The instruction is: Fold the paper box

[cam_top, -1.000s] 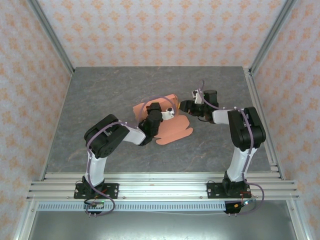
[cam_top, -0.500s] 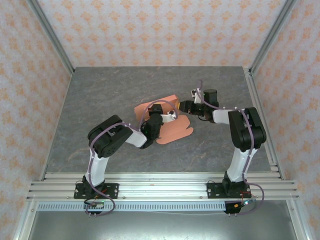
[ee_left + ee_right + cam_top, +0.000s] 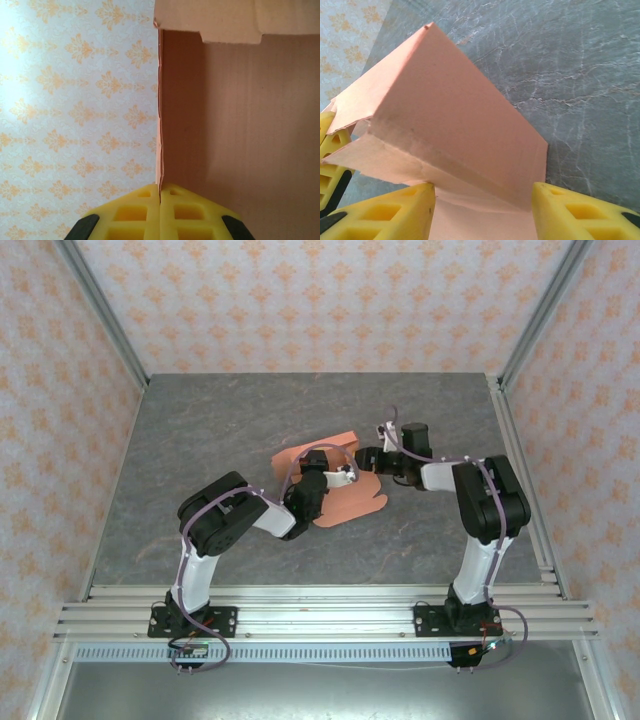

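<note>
I read the paper box [image 3: 352, 505] near the middle of the surface [image 3: 200, 460], partly raised: one panel lies flat, another stands up between the two arms. The left gripper [image 3: 160, 187] is fully closed, pinching the thin edge of an upright wall of the card. The right gripper [image 3: 482, 192] stands about half open, its yellow fingers [image 3: 395, 210] on either side of a folded panel; I cannot tell whether they touch it.
</note>
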Robot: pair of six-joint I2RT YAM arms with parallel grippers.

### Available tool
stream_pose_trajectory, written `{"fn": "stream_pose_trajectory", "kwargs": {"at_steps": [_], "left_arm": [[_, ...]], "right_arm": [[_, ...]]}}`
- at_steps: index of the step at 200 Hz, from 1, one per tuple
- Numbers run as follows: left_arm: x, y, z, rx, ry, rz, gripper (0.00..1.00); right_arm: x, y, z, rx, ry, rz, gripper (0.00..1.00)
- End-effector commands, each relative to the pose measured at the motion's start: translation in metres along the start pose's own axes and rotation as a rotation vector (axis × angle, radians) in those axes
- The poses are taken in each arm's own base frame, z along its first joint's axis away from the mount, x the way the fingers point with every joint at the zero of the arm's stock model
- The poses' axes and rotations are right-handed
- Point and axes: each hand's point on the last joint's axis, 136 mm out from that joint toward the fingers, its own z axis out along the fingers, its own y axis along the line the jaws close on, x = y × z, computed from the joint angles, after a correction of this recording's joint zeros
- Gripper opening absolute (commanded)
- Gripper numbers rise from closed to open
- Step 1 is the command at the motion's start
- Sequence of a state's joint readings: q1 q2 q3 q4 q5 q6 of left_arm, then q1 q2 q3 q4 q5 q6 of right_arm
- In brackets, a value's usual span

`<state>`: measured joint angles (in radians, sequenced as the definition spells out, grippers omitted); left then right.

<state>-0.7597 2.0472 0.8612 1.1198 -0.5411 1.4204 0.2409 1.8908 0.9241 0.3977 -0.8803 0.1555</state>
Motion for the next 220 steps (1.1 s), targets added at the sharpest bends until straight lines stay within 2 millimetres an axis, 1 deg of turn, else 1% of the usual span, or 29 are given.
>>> {"fn": "stream_pose_trajectory", "kwargs": {"at_steps": [1,43,100,137,145,158,169,174,194,220], "left_arm": [[-0.007,-0.015,-0.002,0.036,-0.013,0.038,0.0],[-0.008,-0.015,-0.001,0.04,-0.018,0.04,0.0],[-0.01,-0.012,-0.001,0.041,-0.021,0.004,0.0],[-0.013,-0.008,-0.001,0.038,-0.031,-0.015,0.0],[-0.014,-0.007,-0.002,0.036,-0.035,-0.023,0.0],[-0.014,-0.004,-0.003,0.038,-0.044,-0.041,0.0],[-0.015,-0.004,-0.005,0.046,-0.05,-0.05,0.0],[-0.016,-0.002,-0.007,0.045,-0.058,-0.058,0.0],[-0.019,-0.001,-0.012,0.059,-0.081,-0.076,0.0],[-0.025,-0.001,-0.018,0.062,-0.106,-0.073,0.0]], "right_arm": [[-0.017,0.006,0.007,-0.002,-0.052,-0.09,0.54],[-0.03,0.003,0.009,0.022,-0.101,-0.117,0.54],[-0.03,0.004,0.01,0.069,-0.11,-0.159,0.44],[-0.028,0.004,0.014,0.099,-0.104,-0.165,0.32],[-0.029,0.004,0.013,0.106,-0.106,-0.166,0.31],[-0.028,0.003,0.013,0.115,-0.11,-0.17,0.32],[-0.028,0.003,0.012,0.125,-0.112,-0.171,0.39],[-0.026,0.003,0.011,0.128,-0.112,-0.171,0.4],[-0.026,0.001,0.002,0.159,-0.151,-0.164,0.4],[-0.019,-0.004,-0.007,0.194,-0.177,-0.159,0.4]]}}
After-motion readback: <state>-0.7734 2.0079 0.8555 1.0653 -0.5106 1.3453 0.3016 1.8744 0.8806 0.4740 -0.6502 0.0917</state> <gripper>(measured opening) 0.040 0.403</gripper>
